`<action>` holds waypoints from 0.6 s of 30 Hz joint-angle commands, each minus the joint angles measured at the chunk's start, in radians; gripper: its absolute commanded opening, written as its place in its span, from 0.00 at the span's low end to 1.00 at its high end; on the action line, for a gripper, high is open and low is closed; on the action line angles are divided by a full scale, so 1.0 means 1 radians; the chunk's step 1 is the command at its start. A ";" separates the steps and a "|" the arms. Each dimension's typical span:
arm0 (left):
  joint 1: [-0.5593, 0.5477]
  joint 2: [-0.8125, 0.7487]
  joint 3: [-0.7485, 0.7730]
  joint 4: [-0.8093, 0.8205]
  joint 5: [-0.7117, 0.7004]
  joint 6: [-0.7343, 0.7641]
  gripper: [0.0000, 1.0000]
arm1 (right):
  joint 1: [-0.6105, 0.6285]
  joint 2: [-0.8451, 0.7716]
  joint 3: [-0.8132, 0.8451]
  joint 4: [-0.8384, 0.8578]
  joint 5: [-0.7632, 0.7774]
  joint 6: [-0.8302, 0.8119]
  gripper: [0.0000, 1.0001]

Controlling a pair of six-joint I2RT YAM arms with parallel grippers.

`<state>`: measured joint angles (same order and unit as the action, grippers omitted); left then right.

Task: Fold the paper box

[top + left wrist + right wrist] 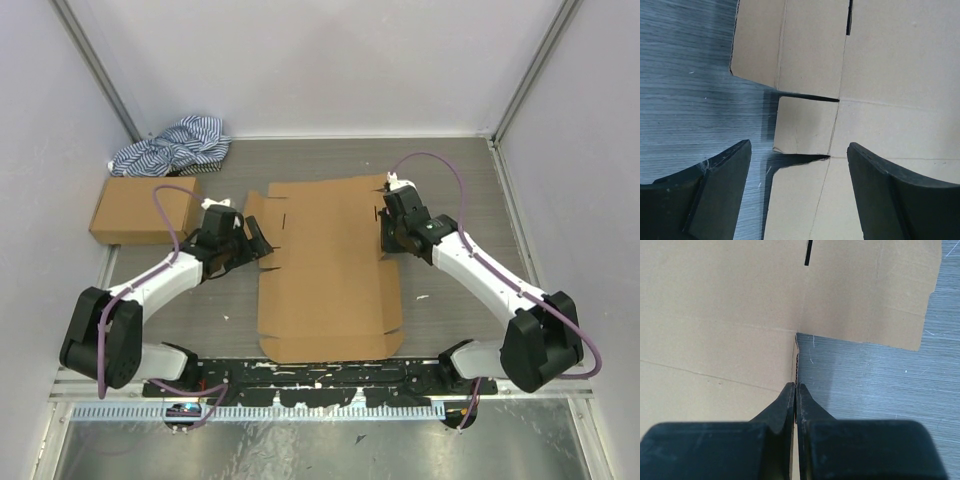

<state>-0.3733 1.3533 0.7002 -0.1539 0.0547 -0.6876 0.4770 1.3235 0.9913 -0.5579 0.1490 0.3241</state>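
Observation:
The paper box [325,270] lies opened flat in the middle of the table, brown creased cardboard with slits and side flaps. My left gripper [258,240] hovers over its left edge. In the left wrist view this gripper [799,145] is open wide, its fingers straddling a small side flap [802,132] without touching it. My right gripper [385,232] is at the box's right edge. In the right wrist view it [796,385] is shut on a thin raised edge of the box [715,315], with corrugation showing between the fingertips.
A sealed brown carton [145,210] sits at the left, behind my left arm. A blue-and-white striped cloth [175,145] is bunched in the back left corner. White walls enclose the table on three sides. A black rail [300,372] runs along the near edge.

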 commanded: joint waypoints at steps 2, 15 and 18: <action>0.000 0.014 -0.004 0.079 0.024 0.007 0.84 | 0.005 -0.048 0.058 -0.010 -0.033 0.010 0.01; 0.001 0.090 -0.033 0.168 0.048 0.017 0.82 | 0.005 -0.074 0.085 -0.037 -0.066 0.018 0.01; 0.000 0.090 -0.039 0.173 0.050 0.017 0.82 | 0.005 -0.084 0.100 -0.051 -0.059 0.018 0.01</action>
<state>-0.3733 1.4380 0.6800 -0.0307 0.0921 -0.6827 0.4770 1.2903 1.0237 -0.6117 0.0975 0.3374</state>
